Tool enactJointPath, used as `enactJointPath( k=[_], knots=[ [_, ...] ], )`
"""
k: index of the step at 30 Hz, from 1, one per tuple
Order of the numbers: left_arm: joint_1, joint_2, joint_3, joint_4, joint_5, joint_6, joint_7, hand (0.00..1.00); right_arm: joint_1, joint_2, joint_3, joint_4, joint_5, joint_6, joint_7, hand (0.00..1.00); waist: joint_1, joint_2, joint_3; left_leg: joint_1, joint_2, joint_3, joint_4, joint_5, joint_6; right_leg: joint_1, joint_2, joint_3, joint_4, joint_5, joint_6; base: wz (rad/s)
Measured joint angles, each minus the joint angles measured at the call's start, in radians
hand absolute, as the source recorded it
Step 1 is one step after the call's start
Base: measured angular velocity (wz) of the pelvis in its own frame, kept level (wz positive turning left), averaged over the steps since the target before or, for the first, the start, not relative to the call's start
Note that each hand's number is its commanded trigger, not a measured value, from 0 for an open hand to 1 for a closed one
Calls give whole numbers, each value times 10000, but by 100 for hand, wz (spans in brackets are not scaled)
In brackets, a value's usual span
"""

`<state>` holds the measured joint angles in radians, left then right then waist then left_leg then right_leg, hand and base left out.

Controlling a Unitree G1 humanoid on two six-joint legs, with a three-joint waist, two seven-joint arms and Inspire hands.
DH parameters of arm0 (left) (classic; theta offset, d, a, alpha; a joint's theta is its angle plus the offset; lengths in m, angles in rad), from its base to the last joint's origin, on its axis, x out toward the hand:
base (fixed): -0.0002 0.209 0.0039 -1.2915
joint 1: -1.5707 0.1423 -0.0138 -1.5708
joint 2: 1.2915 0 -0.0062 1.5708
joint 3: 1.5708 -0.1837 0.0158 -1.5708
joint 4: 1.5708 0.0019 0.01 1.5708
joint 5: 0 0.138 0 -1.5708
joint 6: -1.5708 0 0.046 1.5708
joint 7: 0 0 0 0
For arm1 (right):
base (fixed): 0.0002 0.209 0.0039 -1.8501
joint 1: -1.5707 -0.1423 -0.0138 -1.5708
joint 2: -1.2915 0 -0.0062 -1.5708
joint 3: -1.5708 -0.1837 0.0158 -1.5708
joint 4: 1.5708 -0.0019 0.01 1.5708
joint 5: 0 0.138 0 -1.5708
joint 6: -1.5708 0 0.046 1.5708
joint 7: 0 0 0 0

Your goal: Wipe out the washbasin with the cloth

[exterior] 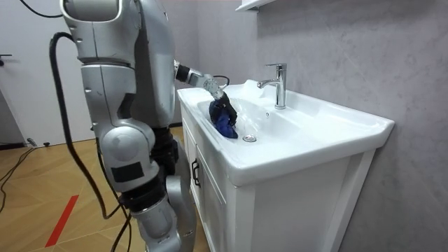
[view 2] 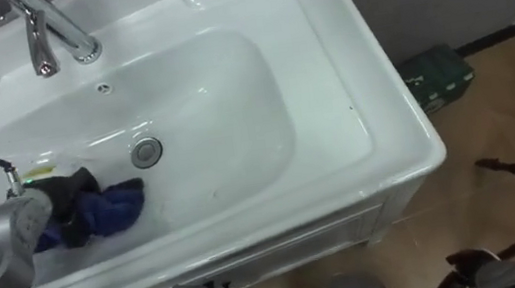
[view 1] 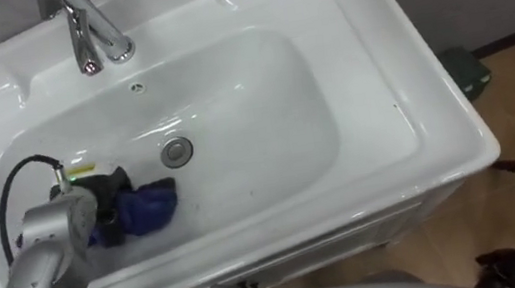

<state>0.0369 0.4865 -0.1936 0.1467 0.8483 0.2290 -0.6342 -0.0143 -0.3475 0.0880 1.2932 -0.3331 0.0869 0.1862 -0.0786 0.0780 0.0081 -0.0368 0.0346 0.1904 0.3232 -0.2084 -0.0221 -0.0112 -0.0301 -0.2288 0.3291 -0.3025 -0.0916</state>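
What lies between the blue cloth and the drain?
Only a short stretch of bare basin floor separates the blue cloth, held by the left hand, from the drain; the left eye view shows it.

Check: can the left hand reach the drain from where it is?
Probably yes. The left hand, holding the cloth, is down in the basin beside the drain, with nothing between them.

Left robot hand (view 1: 106, 202) partly buried in blue cloth (view 1: 152, 207). Faucet (view 1: 93, 34) top is cut by upper edge; basin (view 1: 403, 85) left end is cropped.
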Motion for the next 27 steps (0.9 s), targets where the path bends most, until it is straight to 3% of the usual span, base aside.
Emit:
enactJointPath(
  k=[6,11,16,20,23,27],
  knots=[
    [4,-13,393,-627,-2125,-426,-886,100,386,40,84,-96,5,-51,191,0,305,10,-6,-35,60,-15,247,-116,76,119,30,-61,-28,3,6,3],
    [5,-162,470,-731,-3210,-623,-1056,100,478,129,133,-102,77,-49,252,0,289,15,-6,-9,65,-12,292,-116,76,196,31,-104,-18,14,22,3],
    [18,-790,461,-730,-4089,-781,-1029,100,478,283,237,-105,183,-56,116,0,215,-3,8,106,59,26,209,-116,76,243,43,-53,-32,15,21,-2],
    [68,-928,397,-720,-4238,-861,-1029,100,488,282,242,-105,191,-55,87,0,201,-16,11,178,58,177,134,-115,75,197,60,101,-16,21,24,-13],
    [69,-1187,313,-571,-4245,-860,-847,100,536,302,502,-103,278,-17,3,0,-11,-43,29,289,57,247,-47,-115,75,227,56,69,-22,29,30,0],
    [70,-1404,130,-575,-4250,-1035,-505,100,606,318,875,-87,543,-63,-24,0,-131,-196,48,332,57,287,-166,-113,73,201,58,108,-22,29,29,-2]
  ],
)
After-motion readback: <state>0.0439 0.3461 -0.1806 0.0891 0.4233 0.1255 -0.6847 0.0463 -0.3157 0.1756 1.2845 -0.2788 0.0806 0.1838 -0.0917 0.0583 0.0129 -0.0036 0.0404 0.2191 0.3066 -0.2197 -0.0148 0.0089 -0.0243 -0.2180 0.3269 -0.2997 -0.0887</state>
